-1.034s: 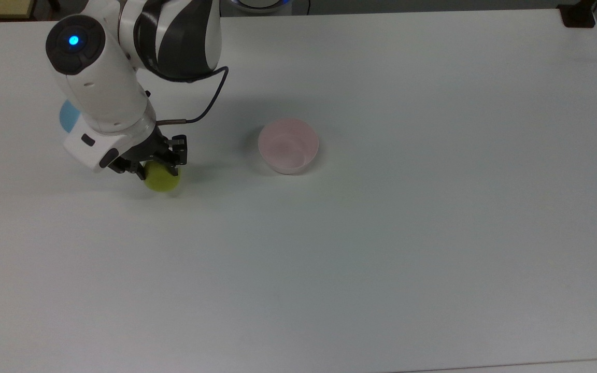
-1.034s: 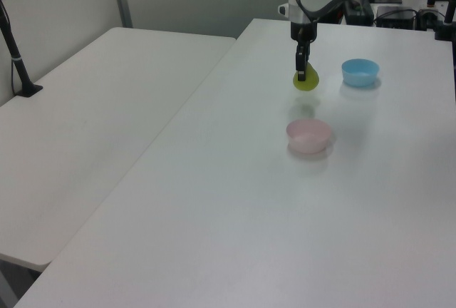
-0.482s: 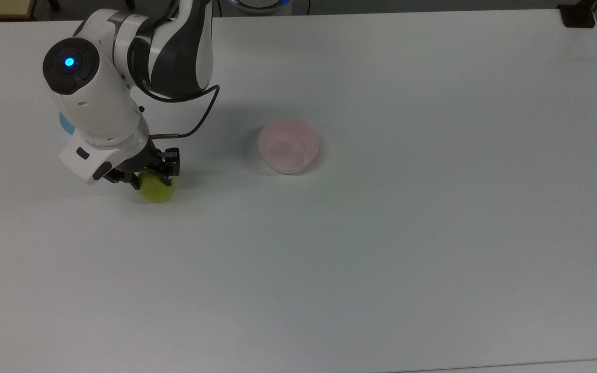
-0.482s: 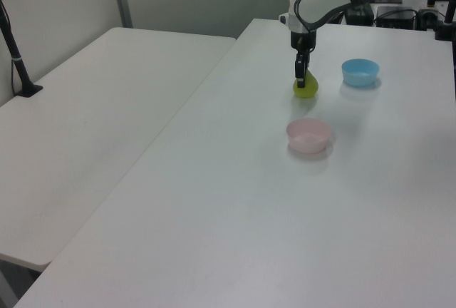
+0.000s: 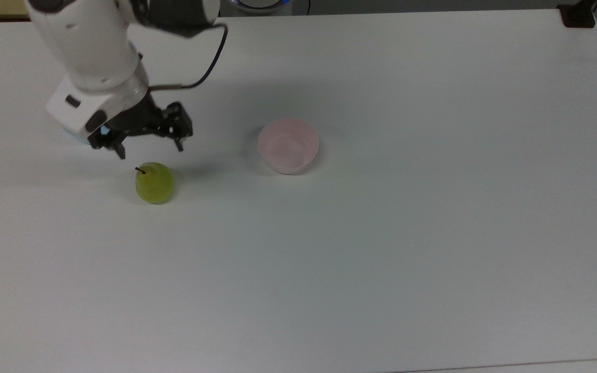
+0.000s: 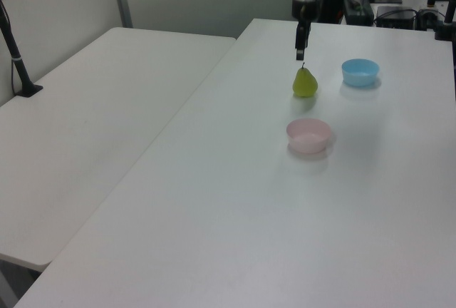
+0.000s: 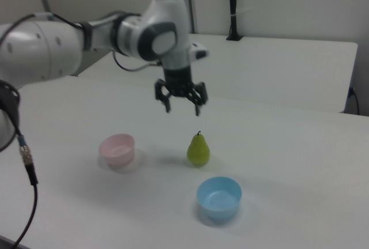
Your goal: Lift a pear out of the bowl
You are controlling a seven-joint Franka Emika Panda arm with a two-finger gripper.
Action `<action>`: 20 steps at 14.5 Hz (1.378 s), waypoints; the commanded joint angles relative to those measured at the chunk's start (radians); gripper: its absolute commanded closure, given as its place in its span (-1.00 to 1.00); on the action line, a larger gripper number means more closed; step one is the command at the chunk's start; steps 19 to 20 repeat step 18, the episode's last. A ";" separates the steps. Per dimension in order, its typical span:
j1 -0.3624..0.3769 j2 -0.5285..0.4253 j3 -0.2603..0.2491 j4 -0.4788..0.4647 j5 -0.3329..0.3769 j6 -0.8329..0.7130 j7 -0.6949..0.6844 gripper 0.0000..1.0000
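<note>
Jaws stand apart and hold nothing. The gripper [image 7: 180, 104] hangs above the table [image 5: 381, 259], clear of the pear [image 5: 154, 183], which stands upright on the bare surface with its stem up. In the top view the gripper lies at about 12 o'clock from the pear, near but not touching. The pink bowl [image 5: 288, 145] is empty and sits well apart, at roughly 2 o'clock from the pear in the top view. A light blue bowl [image 7: 219, 198] stands near the pear, at about 5 o'clock from it in the right view.

Assessment: the pear is out of the pink bowl and released on the table, so the pick appears complete, with probably nothing left but withdrawing the arm.
</note>
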 commanded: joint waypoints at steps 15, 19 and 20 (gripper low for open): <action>0.260 -0.438 -0.020 -0.259 -0.011 -0.145 0.326 -1.00; 0.260 -0.435 -0.019 -0.254 -0.011 -0.147 0.324 -1.00; 0.260 -0.435 -0.019 -0.254 -0.011 -0.147 0.324 -1.00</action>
